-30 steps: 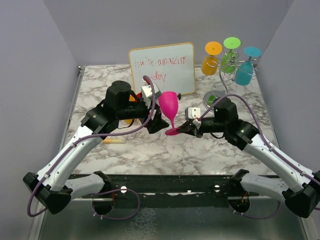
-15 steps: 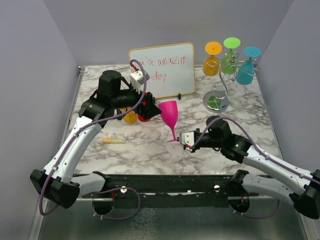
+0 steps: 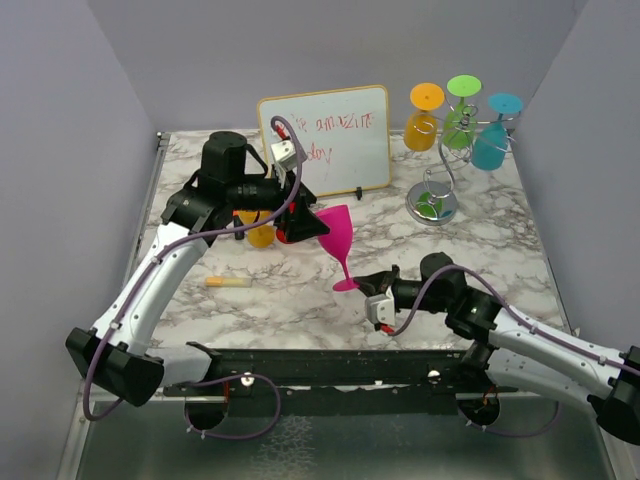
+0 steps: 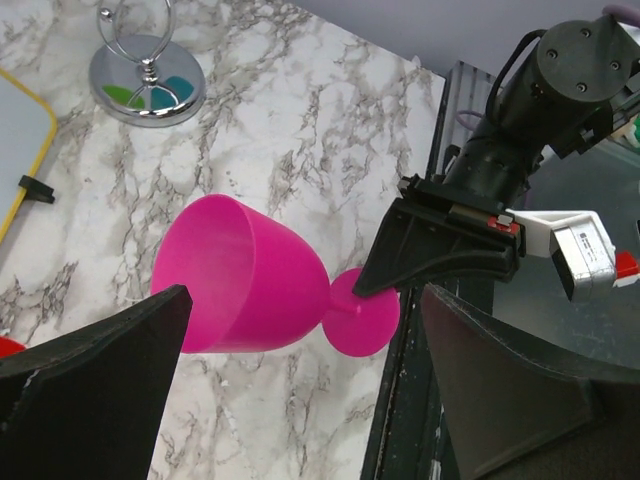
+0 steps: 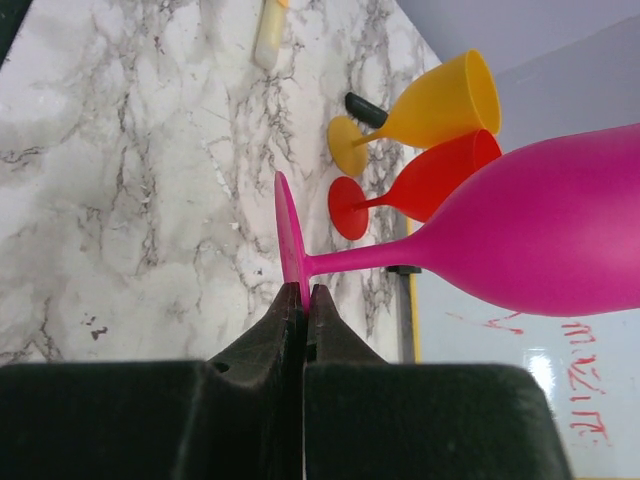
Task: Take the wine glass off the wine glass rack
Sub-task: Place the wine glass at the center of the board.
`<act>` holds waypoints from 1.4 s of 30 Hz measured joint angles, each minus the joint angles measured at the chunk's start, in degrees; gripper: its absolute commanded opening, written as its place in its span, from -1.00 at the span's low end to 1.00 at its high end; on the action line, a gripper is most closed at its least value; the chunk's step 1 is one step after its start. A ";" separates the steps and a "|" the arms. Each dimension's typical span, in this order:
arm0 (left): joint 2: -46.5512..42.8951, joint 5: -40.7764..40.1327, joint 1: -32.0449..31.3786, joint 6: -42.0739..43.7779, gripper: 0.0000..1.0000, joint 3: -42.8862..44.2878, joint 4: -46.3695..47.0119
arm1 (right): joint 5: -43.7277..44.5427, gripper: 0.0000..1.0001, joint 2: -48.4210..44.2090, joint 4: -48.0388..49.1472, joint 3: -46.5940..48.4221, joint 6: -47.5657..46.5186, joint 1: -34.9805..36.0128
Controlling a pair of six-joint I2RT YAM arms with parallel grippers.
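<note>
I see the right fingers (image 5: 268, 345) clamped on the foot of the magenta plastic wine glass (image 5: 560, 230), its stem slanting toward the spread left fingers (image 4: 90, 385).

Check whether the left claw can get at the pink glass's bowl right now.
Likely yes: the left claw is open, and the pink wine glass has its bowl just ahead between the fingers, nothing intervening. The right claw pinches only the foot.
</note>
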 measured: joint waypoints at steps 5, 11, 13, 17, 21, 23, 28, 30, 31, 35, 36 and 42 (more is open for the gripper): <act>2.21 1.33 0.00 0.68 0.98 -0.02 -0.79 | 0.13 -0.99 -0.24 1.75 -0.20 -4.33 0.20; 3.67 -1.46 0.00 1.73 0.98 3.02 -4.48 | -0.13 -0.99 -0.52 2.34 -0.20 -9.77 0.24; 4.22 -1.57 0.00 2.16 0.98 3.98 -4.83 | -0.26 -0.99 -0.26 2.34 -0.20 -11.19 0.24; 5.29 -1.57 0.00 2.34 0.96 4.28 -6.03 | -0.39 -0.99 0.33 2.34 -0.17 -13.00 0.26; 6.71 -1.55 0.00 3.08 0.92 4.28 -8.13 | -0.37 -0.99 0.35 2.34 -0.17 -14.34 0.28; 6.95 -1.62 0.00 3.43 0.89 4.28 -8.63 | -0.35 -0.99 0.44 2.27 -0.17 -14.69 0.31; 6.95 -1.60 0.15 4.28 0.41 4.28 -9.33 | -0.26 -0.99 1.09 2.25 0.15 -15.47 0.33; 6.95 -1.33 0.20 4.48 0.26 4.28 -9.99 | -0.24 -0.99 1.57 2.27 0.52 -15.78 0.33; 6.95 -1.14 0.20 4.66 0.14 4.28 -10.29 | -0.24 -0.99 1.88 2.25 0.72 -15.85 0.33; 7.13 -0.61 0.20 5.81 -0.08 4.72 -12.33 | -0.20 -0.99 3.50 2.08 1.84 -15.89 0.33; 7.17 -0.50 0.20 6.25 -0.14 5.05 -13.07 | -0.20 -0.99 3.76 2.01 2.08 -15.91 0.33; 7.26 0.59 0.20 8.59 -0.43 6.34 -15.63 | -0.20 -0.99 4.15 1.75 2.47 -16.04 0.33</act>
